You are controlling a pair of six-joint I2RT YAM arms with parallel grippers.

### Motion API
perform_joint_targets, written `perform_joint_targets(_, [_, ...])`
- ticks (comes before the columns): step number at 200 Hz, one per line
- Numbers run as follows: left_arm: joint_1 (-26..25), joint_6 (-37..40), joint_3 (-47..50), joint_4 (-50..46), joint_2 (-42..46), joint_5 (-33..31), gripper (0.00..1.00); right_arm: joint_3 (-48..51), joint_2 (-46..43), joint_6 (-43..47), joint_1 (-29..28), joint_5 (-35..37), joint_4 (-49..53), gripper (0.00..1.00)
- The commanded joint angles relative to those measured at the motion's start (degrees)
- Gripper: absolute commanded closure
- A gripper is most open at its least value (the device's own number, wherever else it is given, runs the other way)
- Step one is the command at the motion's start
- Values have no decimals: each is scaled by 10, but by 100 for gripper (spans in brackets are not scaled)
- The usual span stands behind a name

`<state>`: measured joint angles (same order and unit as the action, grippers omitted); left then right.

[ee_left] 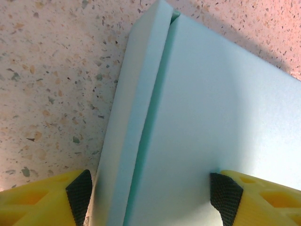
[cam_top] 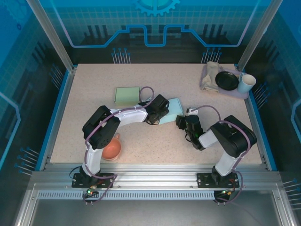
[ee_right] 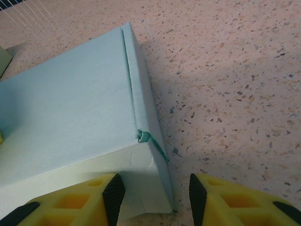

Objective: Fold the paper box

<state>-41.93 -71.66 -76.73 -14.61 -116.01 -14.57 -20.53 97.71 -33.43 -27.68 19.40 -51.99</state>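
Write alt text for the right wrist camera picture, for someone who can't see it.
A pale blue-green paper box lies on a speckled table, its side flap folded down, with a small crumple at the near corner. The right gripper is open astride that edge, one yellow finger over the box, one over the table.

Pale aqua paper box (cam_top: 174,108) (ee_left: 211,113) (ee_right: 66,108): shallow, lying flat mid-way across speckled tabletop (cam_top: 94,99). Narrow side flaps creased down. One corner crumpled, slightly torn.
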Motion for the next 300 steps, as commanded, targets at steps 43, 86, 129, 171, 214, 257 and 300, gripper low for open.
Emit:
perform_joint_targets(43, [-11,-9,35,-103,-50,64,28,-58,3,-79,-37,-126,151,64])
perform_joint_targets(86, [-13,-9,37,-100,-54,73,29,-79,33,-100,-40,-152,119,69])
perform_joint_targets(129, [-12,-2,46,-88,-54,87,29,-95,29,-93,-17,-147,147,65])
perform_joint_targets(171, [-19,13,52,-75,-47,121,29,-111,29,-79,23,-162,183,65])
perform_joint_targets(214, [-32,41,50,-96,-9,118,26,-116,13,-68,61,-192,246,64])
perform_joint_targets(257, [-48,66,33,-141,37,82,19,-117,-9,-71,92,-226,291,63])
perform_joint_targets(300, [-48,73,17,-181,72,44,16,-112,-52,-70,103,-210,347,57])
